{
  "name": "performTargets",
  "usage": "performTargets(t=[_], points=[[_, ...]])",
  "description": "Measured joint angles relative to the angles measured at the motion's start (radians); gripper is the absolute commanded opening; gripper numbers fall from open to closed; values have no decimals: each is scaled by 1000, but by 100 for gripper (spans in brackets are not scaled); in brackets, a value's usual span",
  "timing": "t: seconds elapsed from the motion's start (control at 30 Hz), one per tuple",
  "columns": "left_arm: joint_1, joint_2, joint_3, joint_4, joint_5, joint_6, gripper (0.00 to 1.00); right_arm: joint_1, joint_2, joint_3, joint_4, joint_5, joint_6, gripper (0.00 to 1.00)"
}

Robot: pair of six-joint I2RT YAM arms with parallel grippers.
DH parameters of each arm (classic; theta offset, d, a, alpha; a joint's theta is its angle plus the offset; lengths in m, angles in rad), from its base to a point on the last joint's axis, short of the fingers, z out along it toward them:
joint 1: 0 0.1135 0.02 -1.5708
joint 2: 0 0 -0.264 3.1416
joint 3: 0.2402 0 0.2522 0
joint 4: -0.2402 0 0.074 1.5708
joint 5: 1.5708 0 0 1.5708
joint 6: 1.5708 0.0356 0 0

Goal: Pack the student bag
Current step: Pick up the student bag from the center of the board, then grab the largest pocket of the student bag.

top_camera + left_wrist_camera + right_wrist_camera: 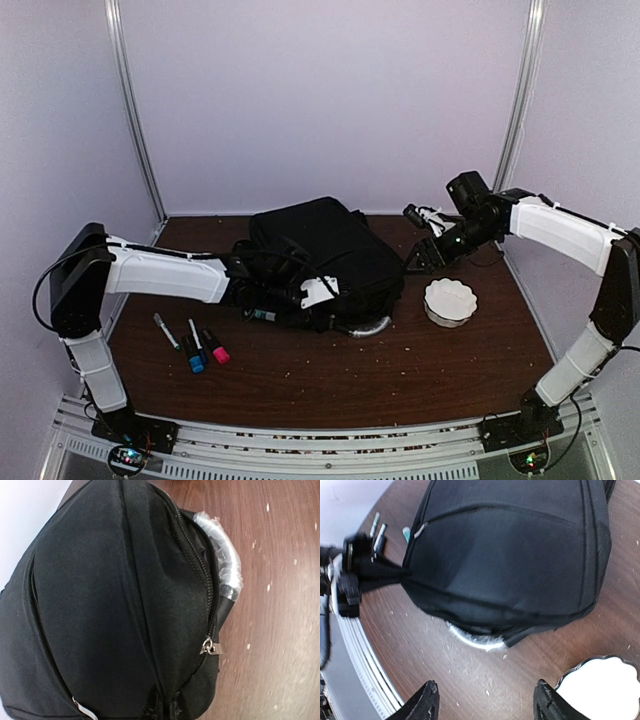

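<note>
Left gripper (372,572) jaws were clamped on student bag (510,555) fabric; right gripper (487,702) jaws open, empty. Thin pinch could've slipped if pulled, or dragged bag across table (470,675).

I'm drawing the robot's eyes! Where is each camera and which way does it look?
Top: high behind the robot, looking down on the table; left arm, right arm show.
Left wrist: right against the student bag, by its zipper; no fingers show.
Right wrist: looks down at bag and white bowl; open right gripper shows.
Shared: top and right wrist both see the bowl.
</note>
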State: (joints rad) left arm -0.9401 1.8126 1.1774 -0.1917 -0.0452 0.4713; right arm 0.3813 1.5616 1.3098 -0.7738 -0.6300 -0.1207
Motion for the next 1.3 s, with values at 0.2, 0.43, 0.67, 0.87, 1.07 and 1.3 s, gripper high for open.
performTargets(t=[0.2,0.43,0.67,0.87,1.07,1.3], points=[[45,72,73,42,176,-146,0,27,-116,-63,23,95,-39,100],[98,120,80,149,349,-325,0,69,18,-46,14,87,-92,60],[103,172,132,203,399,-441,0,229,68,-61,64,72,-51,34],[111,203,153,230,447,-519,0,307,115,-135,214,106,43,37],[116,203,153,262,472,-583,0,362,153,-195,344,177,112,41],[126,209,152,303,510,-634,0,372,158,-267,476,285,152,41]])
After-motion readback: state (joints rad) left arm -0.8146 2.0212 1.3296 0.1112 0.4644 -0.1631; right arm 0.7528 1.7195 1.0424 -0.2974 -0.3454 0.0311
